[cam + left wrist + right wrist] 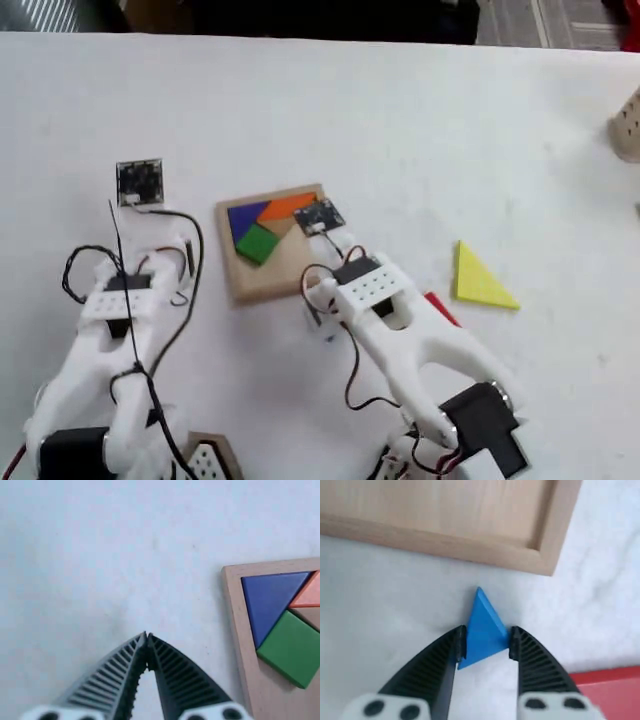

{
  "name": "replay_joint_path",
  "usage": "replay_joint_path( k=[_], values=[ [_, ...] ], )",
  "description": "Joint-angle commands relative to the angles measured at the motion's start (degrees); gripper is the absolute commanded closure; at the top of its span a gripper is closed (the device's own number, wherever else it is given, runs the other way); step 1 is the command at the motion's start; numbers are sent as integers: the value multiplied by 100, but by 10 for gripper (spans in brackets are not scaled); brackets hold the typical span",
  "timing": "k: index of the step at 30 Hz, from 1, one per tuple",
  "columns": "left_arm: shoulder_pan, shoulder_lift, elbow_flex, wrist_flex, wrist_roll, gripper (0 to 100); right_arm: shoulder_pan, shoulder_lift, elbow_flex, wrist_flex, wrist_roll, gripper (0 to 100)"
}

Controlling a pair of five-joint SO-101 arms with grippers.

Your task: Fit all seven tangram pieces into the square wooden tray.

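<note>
Table: white and wide, under both arms and all the pieces.
Left arm: white, at the near edge, to the left of the tray.
Right arm: white, stretched from the near edge toward the tray's near right corner.
Square wooden tray: pale wood, flat on the table between the two arms, part filled, bare wood along the near side.
Yellow triangle: flat on the table, well apart from the tray, to the right of the right arm.
Dark blue triangle: inside the tray, against its left wall.
Red piece: on the table, partly hidden beside the right arm.
Green square: inside the tray, touching the dark blue triangle.
Orange piece: inside the tray, along the far wall.
Light blue triangle: outside the tray, just beside its corner, one point aimed at the rim.
Right gripper: clamped on the light blue triangle.
Left gripper: fingers pressed together, holding nothing, over bare table beside the tray.
</note>
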Motion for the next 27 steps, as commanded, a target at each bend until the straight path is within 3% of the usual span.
replay_joint_path(
  k=[1, 8, 24, 27],
  values=[
    [-40, 4, -123, -123, -70, 976, 479, -57, -255, 233, 141, 939],
    [-40, 4, -123, -123, -70, 976, 840, -57, -527, 760, 334, 940],
    [-40, 4, -105, -290, -70, 976, 769, -1244, -563, 1042, 536, 940],
    [-40, 4, -97, -316, -70, 976, 444, -1200, -835, 945, 527, 940]
  ],
)
